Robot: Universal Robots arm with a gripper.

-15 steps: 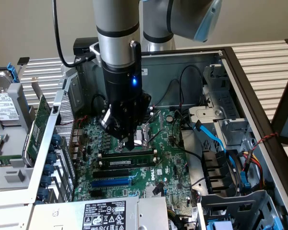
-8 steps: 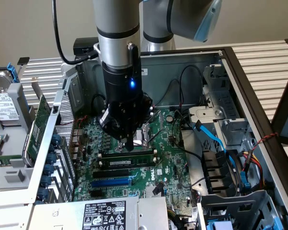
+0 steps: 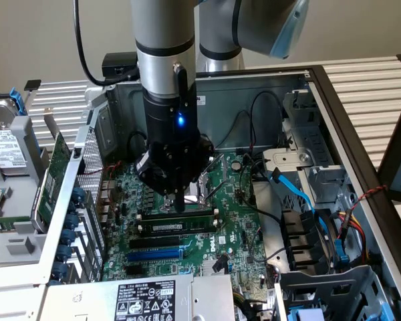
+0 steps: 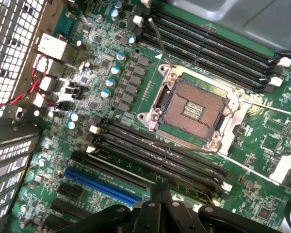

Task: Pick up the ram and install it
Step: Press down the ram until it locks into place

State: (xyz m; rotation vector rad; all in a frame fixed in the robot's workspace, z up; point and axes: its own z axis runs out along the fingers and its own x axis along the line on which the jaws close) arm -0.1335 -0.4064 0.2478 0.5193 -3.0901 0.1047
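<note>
Ram [image 3: 180, 228] sits seated in a black memory slot [image 3: 177, 217] on the motherboard [image 3: 237, 221], just below the jaws [image 3: 179, 200], long axis crosswise beneath them; whether they're clenched, I can't tell

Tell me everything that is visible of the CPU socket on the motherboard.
The CPU socket is empty: a square field of fine golden contacts, framed in bright metal with screws at corners. Its load plate seems swung open to one side. It lies flat on the green motherboard, between two banks of black memory slots.
</note>
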